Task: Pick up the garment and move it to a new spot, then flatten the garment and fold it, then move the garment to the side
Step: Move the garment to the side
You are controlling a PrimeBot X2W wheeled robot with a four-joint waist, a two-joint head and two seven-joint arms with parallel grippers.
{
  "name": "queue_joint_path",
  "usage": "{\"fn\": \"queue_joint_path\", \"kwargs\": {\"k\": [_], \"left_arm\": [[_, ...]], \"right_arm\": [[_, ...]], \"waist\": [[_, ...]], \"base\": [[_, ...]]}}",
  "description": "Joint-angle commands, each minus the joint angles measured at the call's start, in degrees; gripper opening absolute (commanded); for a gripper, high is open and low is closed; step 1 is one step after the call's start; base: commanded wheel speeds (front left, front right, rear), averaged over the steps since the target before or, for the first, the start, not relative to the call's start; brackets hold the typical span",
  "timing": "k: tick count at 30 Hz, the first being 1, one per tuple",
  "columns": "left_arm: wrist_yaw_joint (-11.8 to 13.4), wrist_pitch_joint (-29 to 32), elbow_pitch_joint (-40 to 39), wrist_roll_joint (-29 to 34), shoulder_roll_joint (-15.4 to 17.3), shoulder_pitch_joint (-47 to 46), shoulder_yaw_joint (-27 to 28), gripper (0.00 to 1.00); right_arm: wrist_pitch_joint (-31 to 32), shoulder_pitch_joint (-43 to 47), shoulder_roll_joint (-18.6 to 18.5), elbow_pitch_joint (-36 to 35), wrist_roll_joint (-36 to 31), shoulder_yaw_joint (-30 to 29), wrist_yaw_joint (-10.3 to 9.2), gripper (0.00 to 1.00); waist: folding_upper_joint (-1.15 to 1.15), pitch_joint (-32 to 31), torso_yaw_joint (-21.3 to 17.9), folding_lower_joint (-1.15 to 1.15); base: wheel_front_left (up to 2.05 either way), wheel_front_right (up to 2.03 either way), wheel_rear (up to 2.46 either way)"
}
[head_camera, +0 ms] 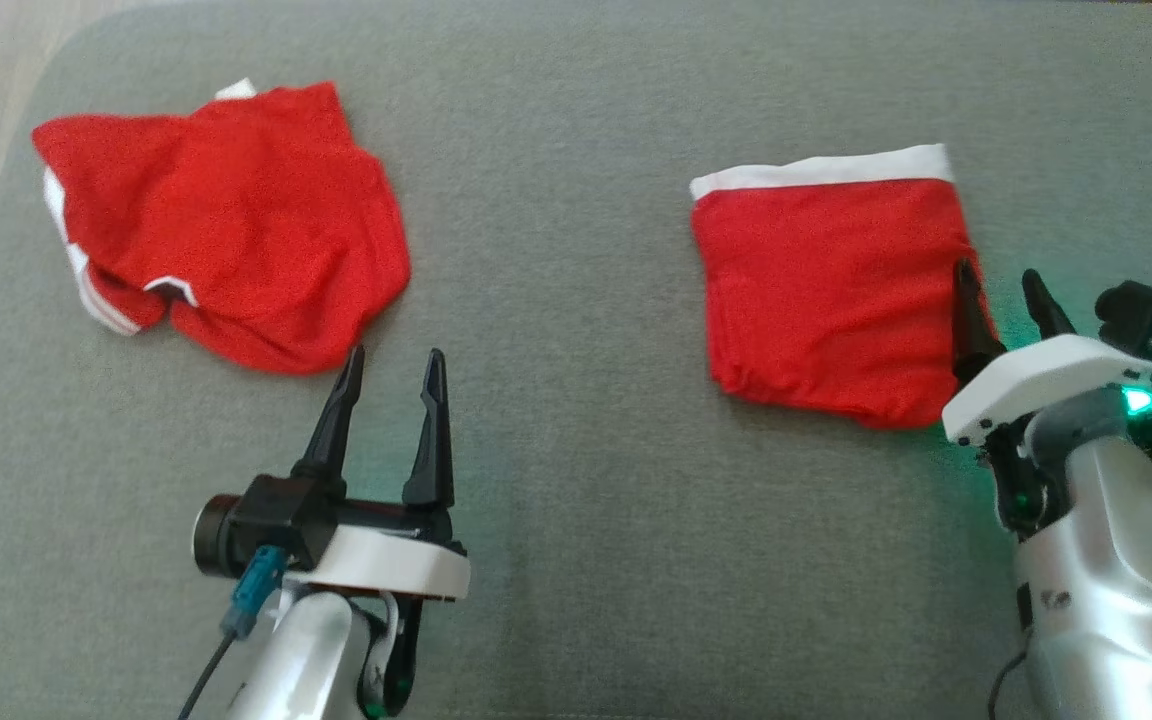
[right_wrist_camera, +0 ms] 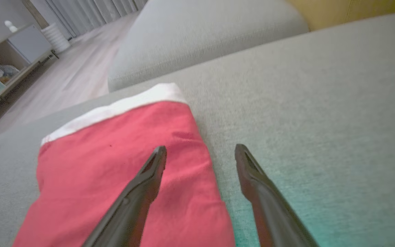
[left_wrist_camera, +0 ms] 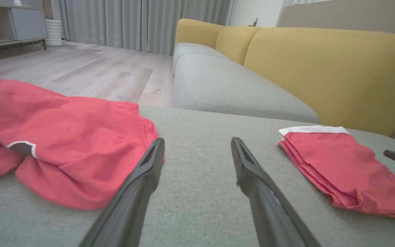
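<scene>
1. Garment (head_camera: 236,220), soft red cloth with white trim, lies crumpled at the far left of the grey woven cushion (head_camera: 576,480).
2. Second red piece (head_camera: 826,290), folded square with a white band, lies to the right.
3. Left gripper (head_camera: 395,352) gapes wide and empty, just short of the crumpled heap.
4. Right gripper (head_camera: 996,270) is spread wide and holds nothing; one finger lies over the folded piece's edge, contact unclear.

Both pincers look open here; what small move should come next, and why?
Probably close the right pincer on the right edge of the folded garment, to move it aside; the pincer stands open at that edge, and the garment already lies neat.
</scene>
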Motion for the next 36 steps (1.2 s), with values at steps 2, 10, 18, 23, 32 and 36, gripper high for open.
{"fn": "queue_joint_path", "kwargs": {"k": [2, 10, 18, 23, 32, 36], "left_arm": [[0.1, -0.4, -1.7, 0.1, 0.2, -2.3, 1.2, 1.00], [0.6, -0.4, -1.9, -0.5, 0.2, -3.0, 0.6, 1.00], [0.7, -0.4, -2.1, -0.3, 0.2, -2.5, 1.6, 1.00], [0.8, -0.4, -2.5, -0.4, 0.2, -2.2, 1.9, 1.00], [0.4, -0.4, -3.3, -0.3, 0.2, -3.4, 1.9, 1.00], [0.3, -0.4, -3.3, -0.1, 0.2, -3.9, 2.4, 1.00]], "right_arm": [[2.4, -3.7, -0.3, 2.3, -0.1, -0.3, 0.37, 1.00], [7.2, -6.8, -1.9, 12.2, -2.1, 2.5, 0.37, 0.00], [3.8, -8.5, -8.1, 11.0, -3.4, 9.3, 0.37, 0.00], [5.1, -8.6, -19.9, 8.8, -4.1, 14.4, 0.37, 0.00], [4.7, -9.2, -35.3, 13.6, -5.6, 13.5, 0.37, 0.00], [3.3, -10.9, -39.3, 16.9, -6.5, 12.3, 0.37, 0.00]], "waist": [[0.00, 1.7, 2.1, -0.01], [0.00, 2.4, 3.4, -0.01], [0.00, 0.7, 1.1, -0.01], [0.00, 0.4, -0.2, -0.01], [0.00, 3.1, 0.5, -0.01], [0.00, 4.6, 1.3, -0.01]], "base": [[0.00, 0.00, 0.00], [0.00, 0.00, 0.00], [0.00, 0.00, 0.00], [0.00, 0.00, 0.00], [0.00, 0.00, 0.00], [0.00, 0.00, 0.00]]}}
